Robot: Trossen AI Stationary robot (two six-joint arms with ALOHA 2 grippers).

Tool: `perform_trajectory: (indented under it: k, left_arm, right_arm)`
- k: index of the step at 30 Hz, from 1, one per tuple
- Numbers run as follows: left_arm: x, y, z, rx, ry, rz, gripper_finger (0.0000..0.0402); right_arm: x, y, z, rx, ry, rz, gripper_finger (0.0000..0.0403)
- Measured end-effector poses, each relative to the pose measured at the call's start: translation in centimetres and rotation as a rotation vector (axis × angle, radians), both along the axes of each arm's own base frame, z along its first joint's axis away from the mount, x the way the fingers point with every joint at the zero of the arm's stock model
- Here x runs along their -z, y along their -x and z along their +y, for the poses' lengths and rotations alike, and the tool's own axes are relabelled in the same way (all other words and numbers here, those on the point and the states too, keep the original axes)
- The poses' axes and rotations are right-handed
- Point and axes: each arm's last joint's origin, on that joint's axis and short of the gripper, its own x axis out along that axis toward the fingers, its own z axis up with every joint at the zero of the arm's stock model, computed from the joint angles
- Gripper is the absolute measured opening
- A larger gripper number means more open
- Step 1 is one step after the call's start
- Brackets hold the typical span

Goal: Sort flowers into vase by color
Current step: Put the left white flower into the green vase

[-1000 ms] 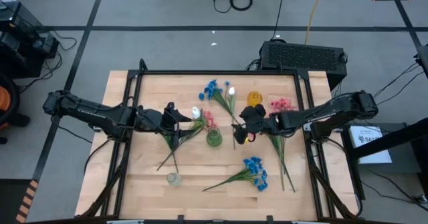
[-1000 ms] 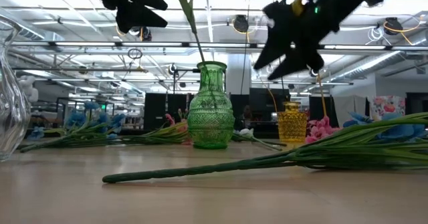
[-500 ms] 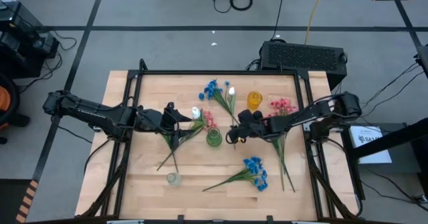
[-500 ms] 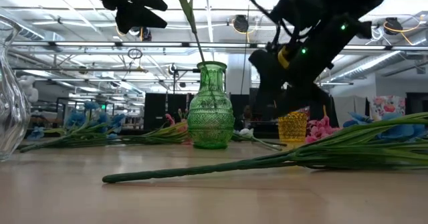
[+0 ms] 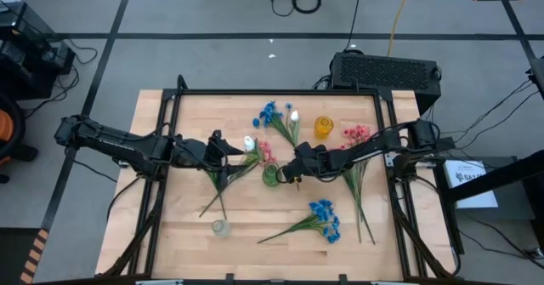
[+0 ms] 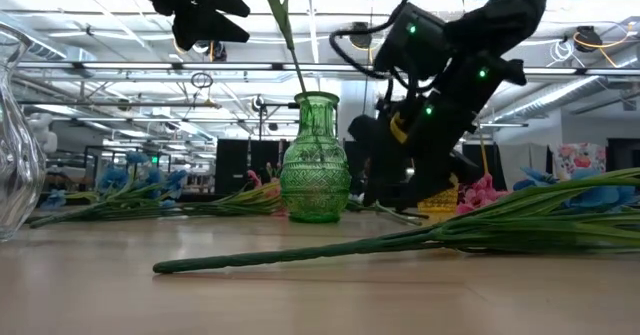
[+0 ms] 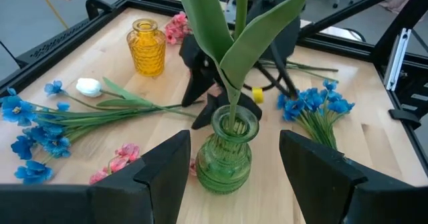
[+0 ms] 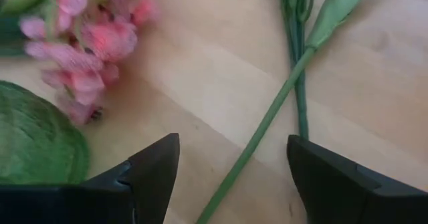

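- The right end effector (image 5: 287, 173) hangs low over the wooden counter (image 5: 191, 225) with its fingers (image 8: 150, 170) spread wide and nothing gripped between them.
- Just beside its tips stands the green glass vase (image 5: 271, 176); in the right wrist view the vase's green wall sits next to one finger, though contact cannot be told.
- Just ahead of its tips lies a pink flower spray (image 8: 87, 43) on the counter, and a thin green stem (image 8: 264, 127) runs across the gap between the fingers, lying flat and not gripped.
- Behind the right end effector, a yellow glass vase (image 5: 323, 128) stands upright, with another pink spray (image 5: 358, 133) lying near it.
- The left end effector (image 5: 242, 148) hangs on the other side of the green vase, its fingers (image 7: 157, 167) standing open above and short of the vase without touching it.
- A stem with broad green leaves (image 7: 231, 43) stands in the green vase, rising in front of the left end effector's fingers.
- A white bud (image 7: 87, 86) and a blue flower spray (image 7: 30, 137) lie beyond the vase from the left end effector; a second blue spray (image 5: 324, 216) lies near the right end effector.
- A small clear vase (image 5: 220, 227) stands well apart from both end effectors.
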Motion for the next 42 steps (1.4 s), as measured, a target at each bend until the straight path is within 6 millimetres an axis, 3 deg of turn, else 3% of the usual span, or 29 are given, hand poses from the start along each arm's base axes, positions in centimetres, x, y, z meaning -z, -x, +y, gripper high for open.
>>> perform_trajectory:
  k: [7,22,28,36,42]
  left_arm:
    - [0.0,0.0,0.0,0.001,-0.001,0.001,0.0238]
    - [0.0,0.0,0.0,0.002,-0.001,0.001,0.0238]
    - [0.0,0.0,0.0,0.006,-0.008,0.002,0.0238]
    - [0.0,0.0,0.0,0.006,-0.007,0.003,0.0238]
    - [0.0,0.0,0.0,0.004,-0.008,0.002,0.0238]
  right_arm:
    - [1.0,0.0,0.0,0.010,0.016,0.042,0.0222]
    - [1.1,0.3,-0.1,0.041,0.021,0.051,0.0014]
    - [0.8,0.4,-0.1,0.063,0.041,0.042,0.0005]
    - [-2.9,0.8,0.1,0.042,0.124,-0.053,0.0001]
    - [-7.4,1.9,0.7,0.004,0.232,-0.155,0.0001]
